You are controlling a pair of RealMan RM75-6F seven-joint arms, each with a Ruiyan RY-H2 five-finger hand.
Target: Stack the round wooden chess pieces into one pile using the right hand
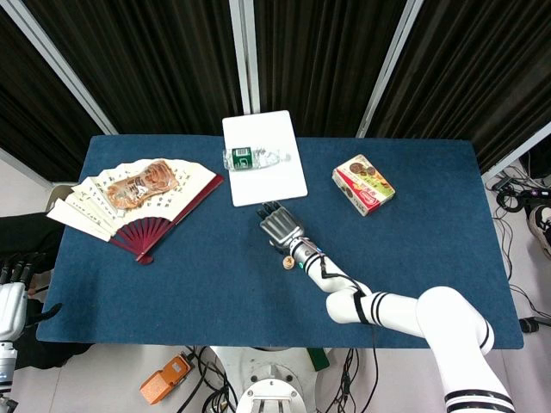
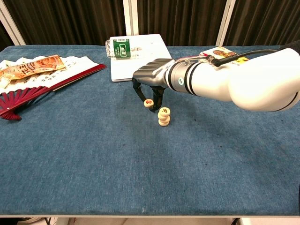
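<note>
A single round wooden chess piece (image 2: pixel 148 103) with a red mark lies on the blue table (image 2: pixel 93 154). Just to its right stands a short pile of round pieces (image 2: pixel 164 116), also seen from above (image 1: pixel 287 262). My right hand (image 2: pixel 150 83) hangs palm down over the single piece. Its fingers (image 2: pixel 159 97) reach down on either side of the piece, which still sits on the cloth. In the head view my right hand (image 1: pixel 278 229) hides the single piece. My left hand (image 1: pixel 10 303) hangs off the table's left edge, holding nothing.
A white board (image 2: pixel 136 56) with a water bottle (image 2: pixel 123 48) lies behind the hand. A paper fan (image 2: pixel 42 70) spreads at the far left. A snack box (image 1: pixel 363 184) sits at the back right.
</note>
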